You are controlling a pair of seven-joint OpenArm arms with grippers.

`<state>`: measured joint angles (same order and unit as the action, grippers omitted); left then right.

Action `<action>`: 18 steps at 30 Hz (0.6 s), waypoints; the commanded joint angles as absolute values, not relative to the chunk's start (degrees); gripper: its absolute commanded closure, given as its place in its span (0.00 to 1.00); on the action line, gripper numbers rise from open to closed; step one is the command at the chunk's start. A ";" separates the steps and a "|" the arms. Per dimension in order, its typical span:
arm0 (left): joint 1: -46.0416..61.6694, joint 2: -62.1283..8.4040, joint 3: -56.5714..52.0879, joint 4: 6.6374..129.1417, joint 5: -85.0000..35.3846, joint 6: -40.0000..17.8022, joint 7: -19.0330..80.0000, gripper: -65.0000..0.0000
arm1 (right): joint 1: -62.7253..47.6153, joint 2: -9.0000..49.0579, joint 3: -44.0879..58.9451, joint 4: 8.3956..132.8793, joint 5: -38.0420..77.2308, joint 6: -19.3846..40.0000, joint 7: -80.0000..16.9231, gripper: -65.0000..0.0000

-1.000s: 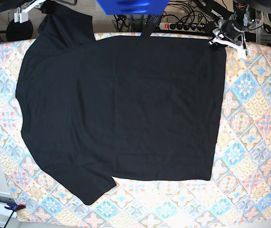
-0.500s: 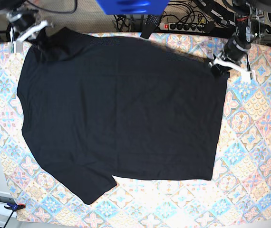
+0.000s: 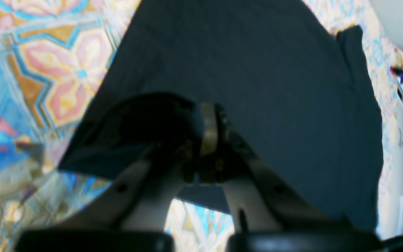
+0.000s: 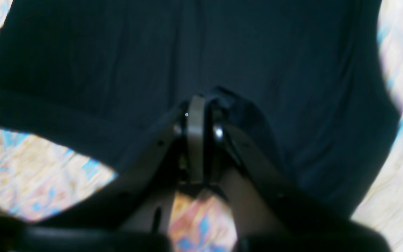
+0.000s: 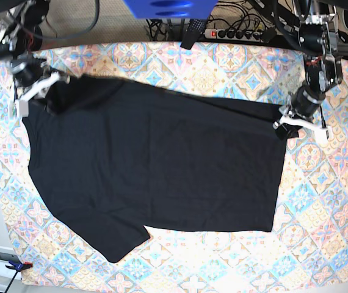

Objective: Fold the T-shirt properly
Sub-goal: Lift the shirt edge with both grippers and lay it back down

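Across the patterned cloth (image 5: 320, 201) — T-shirt (image 5: 155, 171) lengthwise, hem rightward.

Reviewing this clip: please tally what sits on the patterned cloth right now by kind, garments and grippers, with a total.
Garments: 1, the black T-shirt
Grippers: 2, the left gripper shut on the shirt's far hem corner, and the right gripper shut on its far sleeve
Total: 3

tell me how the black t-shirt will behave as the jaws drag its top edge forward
Probably floppy: the T-shirt sags between the left gripper and right gripper. Likely light, since thin pinches lift it. It may bunch on the patterned tablecloth.
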<state>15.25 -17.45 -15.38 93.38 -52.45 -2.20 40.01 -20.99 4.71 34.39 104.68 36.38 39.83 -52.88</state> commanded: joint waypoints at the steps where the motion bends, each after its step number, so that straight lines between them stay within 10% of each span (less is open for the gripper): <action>1: 13.49 -17.80 -15.60 92.88 -52.70 -2.59 38.99 1.00 | -19.74 5.32 34.77 105.71 36.09 40.00 -52.26 1.00; 18: 1.80 -15.25 -15.52 76.97 -52.62 -2.59 38.99 1.00 | -1.98 5.32 32.04 91.47 27.30 40.00 -52.09 1.00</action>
<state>2.68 -14.70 -15.25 76.01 -52.05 -1.98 39.66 -2.68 4.62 31.90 90.26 25.87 39.75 -53.63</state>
